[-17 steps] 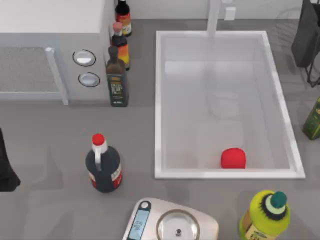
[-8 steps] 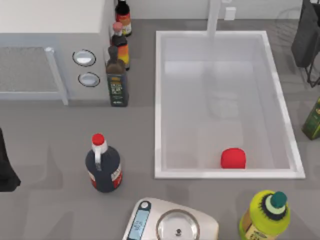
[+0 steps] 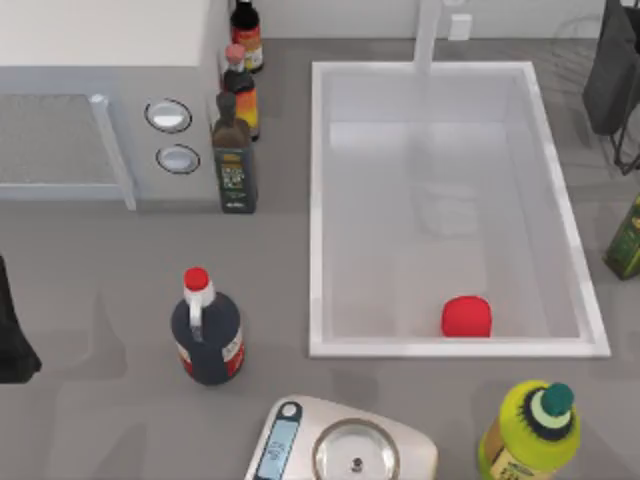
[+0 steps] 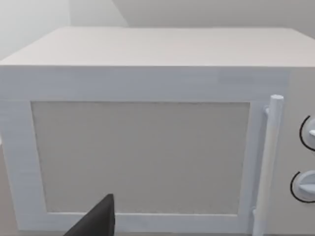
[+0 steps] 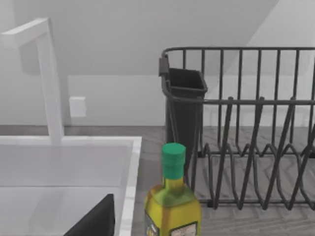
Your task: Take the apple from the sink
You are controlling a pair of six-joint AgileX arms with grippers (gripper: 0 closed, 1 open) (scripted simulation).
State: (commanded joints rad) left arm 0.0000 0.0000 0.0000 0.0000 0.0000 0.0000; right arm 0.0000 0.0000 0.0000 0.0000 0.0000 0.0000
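The apple [image 3: 466, 316] is a small bright-red lump lying on the pale floor of the sink [image 3: 316, 200], close to the basin's near wall and right of its middle. Nothing touches it. The sink is a large white rectangular basin with a white faucet post [image 3: 427, 35] at its far rim. My left gripper [image 3: 12, 335] is a dark shape at the table's left edge, far from the sink, and a dark part of it [image 4: 96, 222] faces the microwave. A dark part of my right gripper [image 5: 96, 220] shows beside the sink rim [image 5: 129, 182].
A white microwave [image 3: 100, 100] stands at the back left with three bottles [image 3: 234, 150] along its side. A dark red-capped bottle [image 3: 205, 330] stands left of the sink. A kitchen scale [image 3: 345, 450] and a yellow-green bottle [image 3: 530, 430] sit in front. A green-capped bottle [image 5: 172, 206] and dish rack [image 5: 246, 128] are right.
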